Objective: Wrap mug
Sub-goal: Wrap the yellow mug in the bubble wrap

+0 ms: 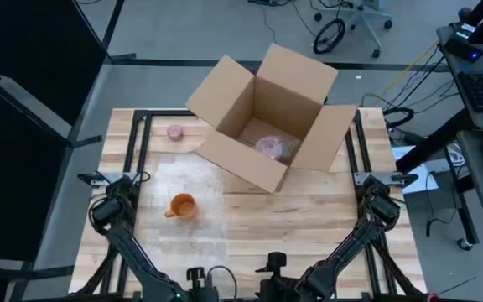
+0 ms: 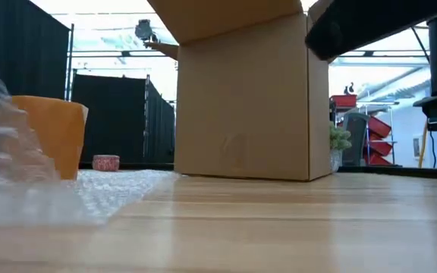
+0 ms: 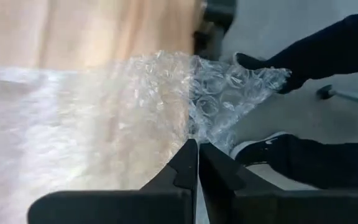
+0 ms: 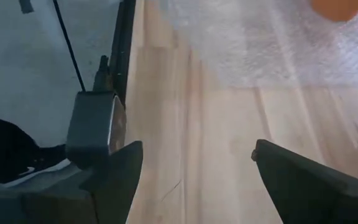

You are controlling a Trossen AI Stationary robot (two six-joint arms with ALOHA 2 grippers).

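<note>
Two dark, near-black jointed arms — the left arm (image 1: 114, 220) and right arm (image 1: 367, 220) — with thin black cables near their bases. Left gripper (image 3: 197, 163): matte black wedge-shaped fingers (image 3: 180, 171) with chamfered edges. Right gripper (image 4: 194, 165): broad, flat black fingers (image 4: 120, 174) — angular in outline.

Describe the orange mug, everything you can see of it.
The mug is plain orange, glazed-looking, with one handle that points toward the table's left edge in the high view. It stands upright, mouth up, on the bubble wrap spread over the table's left half. Nothing else touches it. The left gripper is shut on the wrap's edge.
</note>
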